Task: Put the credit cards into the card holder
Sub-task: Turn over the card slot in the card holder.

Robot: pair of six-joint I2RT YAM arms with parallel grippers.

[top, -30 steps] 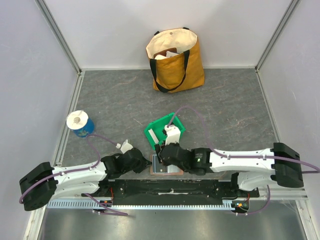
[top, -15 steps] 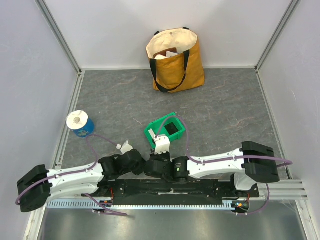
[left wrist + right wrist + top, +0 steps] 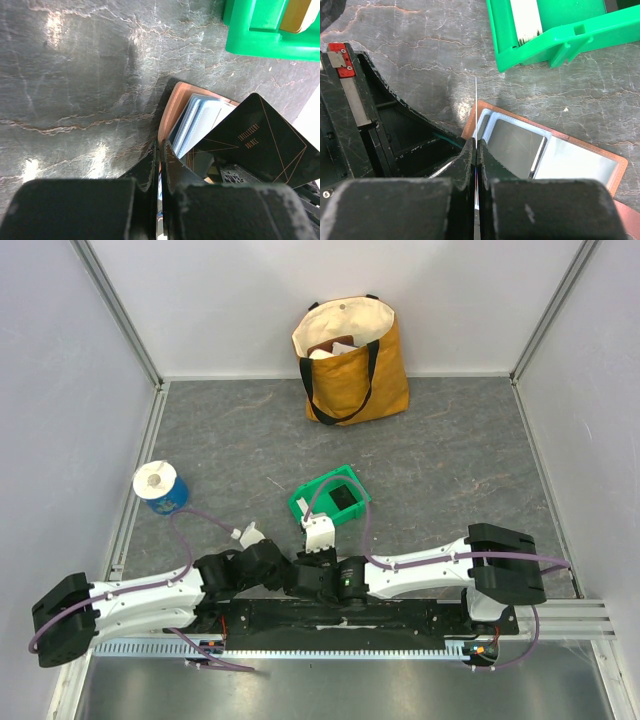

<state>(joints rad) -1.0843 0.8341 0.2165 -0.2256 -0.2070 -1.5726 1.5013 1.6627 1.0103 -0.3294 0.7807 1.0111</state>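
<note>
A lab test cell: white panel walls (image 3: 250,300) and aluminium posts (image 3: 118,315) enclose the table (image 3: 450,440)

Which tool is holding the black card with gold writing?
The right tool, which pinches the black card over the open card holder. The left tool has no card; it is shut on the card holder's brown edge.

**Open holder just below the bin**

In the overhead view, a mustard-and-cream cloth tote bag (image 3: 350,365) stands at upper centre against the back wall. Well below it, mid-frame, sits a green plastic bin (image 3: 303,506). A blue-sided white roll (image 3: 160,487) stands well apart at middle left.

In the right wrist view, a terracotta-brown folding card holder (image 3: 570,162) lies open at lower right, below the bin and not touching it.

In the left wrist view, a black rectangular card (image 3: 255,142) tilts over the holder's right part. Pale plastic sleeves (image 3: 200,117) sit in the holder to its left.
</note>
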